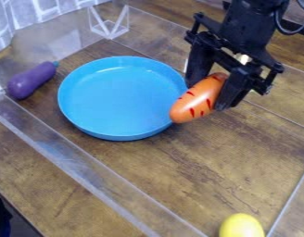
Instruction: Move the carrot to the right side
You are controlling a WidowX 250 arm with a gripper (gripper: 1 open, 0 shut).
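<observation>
The orange carrot (196,101) with dark groove marks hangs tilted above the right rim of the blue plate (105,97), its tapered tip pointing down-left. My black gripper (221,81) is shut on the carrot's upper end, fingers on either side of it. The carrot's green top is hidden behind the fingers. The arm comes down from the top right of the view.
A purple eggplant (31,79) lies at the left of the plate. A yellow round fruit (241,226) sits at the bottom right edge. Clear plastic walls border the wooden table (229,167) at the left, front and back.
</observation>
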